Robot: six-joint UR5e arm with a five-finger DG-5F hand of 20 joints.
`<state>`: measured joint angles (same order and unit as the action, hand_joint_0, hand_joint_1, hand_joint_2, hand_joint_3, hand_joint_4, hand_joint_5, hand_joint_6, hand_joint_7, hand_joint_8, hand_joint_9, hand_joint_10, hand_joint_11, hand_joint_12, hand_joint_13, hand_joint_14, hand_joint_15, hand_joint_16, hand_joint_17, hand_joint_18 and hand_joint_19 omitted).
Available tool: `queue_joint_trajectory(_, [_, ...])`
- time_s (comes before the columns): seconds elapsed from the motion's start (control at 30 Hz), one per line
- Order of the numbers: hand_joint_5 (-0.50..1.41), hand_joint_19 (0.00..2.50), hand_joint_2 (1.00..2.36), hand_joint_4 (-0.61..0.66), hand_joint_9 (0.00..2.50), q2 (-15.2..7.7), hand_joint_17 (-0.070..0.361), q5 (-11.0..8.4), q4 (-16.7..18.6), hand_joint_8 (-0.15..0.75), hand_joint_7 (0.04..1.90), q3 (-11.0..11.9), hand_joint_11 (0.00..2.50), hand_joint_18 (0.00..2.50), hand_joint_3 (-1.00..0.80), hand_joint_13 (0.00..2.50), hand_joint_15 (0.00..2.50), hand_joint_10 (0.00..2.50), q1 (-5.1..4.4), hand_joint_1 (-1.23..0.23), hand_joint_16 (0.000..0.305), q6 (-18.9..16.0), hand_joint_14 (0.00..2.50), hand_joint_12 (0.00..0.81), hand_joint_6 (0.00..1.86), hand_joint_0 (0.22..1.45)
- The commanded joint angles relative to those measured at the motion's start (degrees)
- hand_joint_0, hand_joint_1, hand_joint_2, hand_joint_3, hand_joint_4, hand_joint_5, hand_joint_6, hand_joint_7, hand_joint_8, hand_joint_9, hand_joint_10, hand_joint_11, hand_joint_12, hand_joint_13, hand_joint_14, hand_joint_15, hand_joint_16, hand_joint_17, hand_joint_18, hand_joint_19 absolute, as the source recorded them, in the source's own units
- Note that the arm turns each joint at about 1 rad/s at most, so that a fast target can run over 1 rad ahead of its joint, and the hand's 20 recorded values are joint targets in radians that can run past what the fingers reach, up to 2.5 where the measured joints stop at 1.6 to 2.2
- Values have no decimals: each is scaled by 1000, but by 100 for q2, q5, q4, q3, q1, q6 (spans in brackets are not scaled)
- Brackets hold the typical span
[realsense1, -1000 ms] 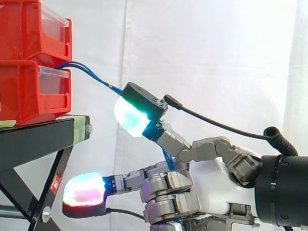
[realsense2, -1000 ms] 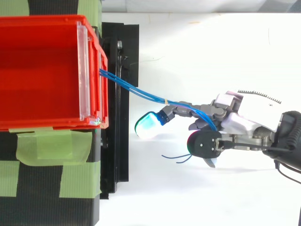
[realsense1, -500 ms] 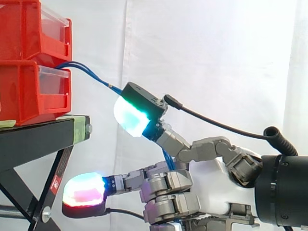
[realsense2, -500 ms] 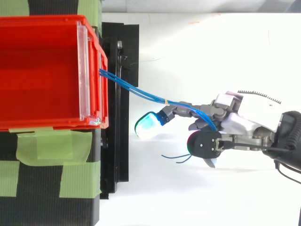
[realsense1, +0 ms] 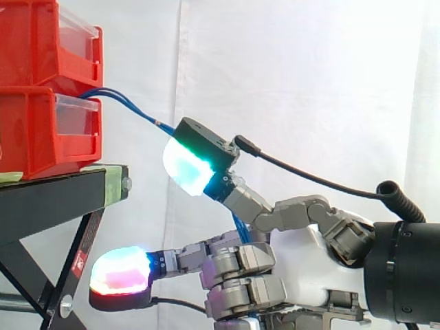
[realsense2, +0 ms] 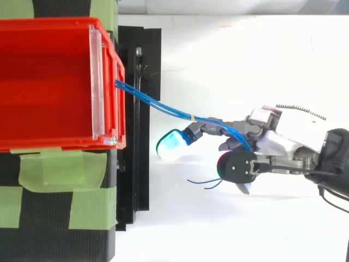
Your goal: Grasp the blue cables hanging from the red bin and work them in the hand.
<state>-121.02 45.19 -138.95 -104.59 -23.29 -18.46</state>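
Cables [realsense1: 130, 106] come out of the front of the lower bin [realsense1: 41, 130] and run right and down into the hand [realsense1: 302, 268]. Their long axis goes bin to palm, sloping away from the stand [realsense1: 48, 196]. From the top they cross the gap on a diagonal [realsense2: 163, 109], lie along one outstretched finger and disappear into the hand [realsense2: 278, 142]. The loose ends [realsense2: 203, 183] trail out underneath, pointing back toward the bin [realsense2: 54, 82].

Hand sits right of the bin and below it, with the fingers aimed back at the bin. One finger arches up, its cyan pad [realsense1: 184, 165] just beside the cable run. Another reaches out low and straight, its red pad [realsense1: 120, 271] below the stand top. The rest are curled in, and the cables pass between the arched finger and the curled ones — I read that as closed on the cables, though the contact itself is hidden.

My call: the bin end is the anchor and the run has little slack. I'd work the cables along that slanted line rather than hauling further right, which risks loading the bin end.
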Motion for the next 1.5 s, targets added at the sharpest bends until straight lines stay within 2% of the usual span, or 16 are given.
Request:
queue_joint_trajectory(0.0, [155, 1374, 1000, 350, 782, -1, 134, -1, 0, 511, 962, 0, 2500, 1199, -1000, 833, 1889, 2500, 0, -556, 60, 0, 2500, 522, 12, 767])
queue_joint_trajectory(0.9, [167, 1374, 1000, 358, 782, -1, 134, 17, -105, 511, 960, 0, 2500, 1199, -1000, 833, 1889, 2500, 0, -544, 60, 0, 2500, 522, 12, 772])
queue_joint_trajectory(1.1, [166, 1374, 1000, 353, 782, 8, 134, 8, -114, 511, 960, 0, 2500, 1199, -1000, 833, 1889, 2500, -44, -544, 60, -9, 2500, 522, 13, 772])
queue_joint_trajectory(1.37, [165, 1374, 1000, 356, 782, 8, 134, 25, -202, 511, 963, 0, 2500, 1199, -1000, 833, 1889, 2500, -44, -544, 60, -123, 2500, 522, 13, 773])
queue_joint_trajectory(1.47, [165, 1374, 1000, 359, 782, 140, 134, 34, -211, 511, 965, 0, 2500, 1199, -1000, 833, 1889, 2500, -44, -544, 60, -123, 2500, 522, 13, 772])
